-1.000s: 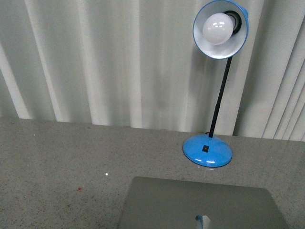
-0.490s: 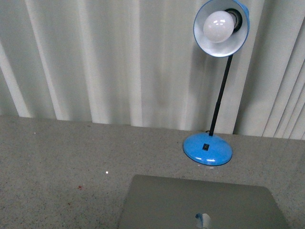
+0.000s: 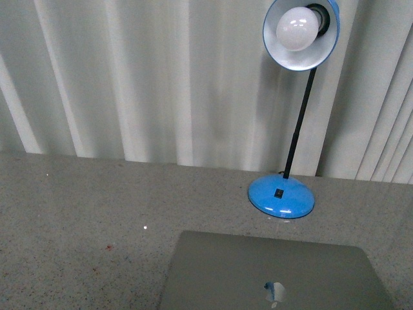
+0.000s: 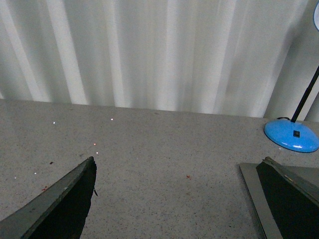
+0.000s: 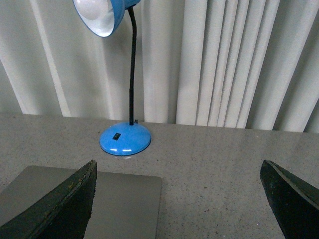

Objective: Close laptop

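Observation:
The silver-grey laptop lies at the near edge of the front view with its lid down flat and the shiny apple logo facing up. Its corner shows in the left wrist view and in the right wrist view. My left gripper is open and empty above the bare table, with one finger over the laptop's edge. My right gripper is open and empty, with one finger over the lid. Neither gripper shows in the front view.
A blue desk lamp with a round base, a black stem and a white bulb stands just behind the laptop. It also shows in the right wrist view. The grey speckled table ends at pale curtains.
The front view has shifted slightly: the laptop lid and its logo show a little more in the frame than one second ago. Nothing else has moved.

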`<state>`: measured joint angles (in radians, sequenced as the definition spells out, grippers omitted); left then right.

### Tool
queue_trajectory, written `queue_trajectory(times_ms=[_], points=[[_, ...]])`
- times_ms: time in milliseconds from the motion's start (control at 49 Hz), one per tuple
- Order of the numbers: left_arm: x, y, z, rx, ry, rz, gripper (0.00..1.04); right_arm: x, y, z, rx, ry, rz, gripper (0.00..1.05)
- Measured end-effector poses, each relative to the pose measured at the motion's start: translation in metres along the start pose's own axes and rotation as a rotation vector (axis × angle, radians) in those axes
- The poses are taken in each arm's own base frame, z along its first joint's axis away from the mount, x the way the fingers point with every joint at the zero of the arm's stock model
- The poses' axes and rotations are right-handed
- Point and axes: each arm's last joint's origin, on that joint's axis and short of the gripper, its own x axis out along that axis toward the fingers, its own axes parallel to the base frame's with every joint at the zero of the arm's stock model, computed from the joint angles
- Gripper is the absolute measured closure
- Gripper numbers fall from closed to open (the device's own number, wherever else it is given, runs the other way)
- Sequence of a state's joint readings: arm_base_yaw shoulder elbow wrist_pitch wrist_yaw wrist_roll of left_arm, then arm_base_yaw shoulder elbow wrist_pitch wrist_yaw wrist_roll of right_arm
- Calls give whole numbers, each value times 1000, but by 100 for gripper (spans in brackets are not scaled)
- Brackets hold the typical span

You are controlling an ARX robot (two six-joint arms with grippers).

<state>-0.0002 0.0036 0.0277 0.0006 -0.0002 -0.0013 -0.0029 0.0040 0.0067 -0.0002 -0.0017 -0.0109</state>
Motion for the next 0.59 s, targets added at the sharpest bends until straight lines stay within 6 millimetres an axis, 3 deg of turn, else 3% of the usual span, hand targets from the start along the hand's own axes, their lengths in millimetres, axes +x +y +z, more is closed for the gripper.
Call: queue_trajectory(times_ms=[592], points=[[0, 0, 0, 0, 0, 0, 7, 0, 0, 0, 0, 0, 0, 7]])
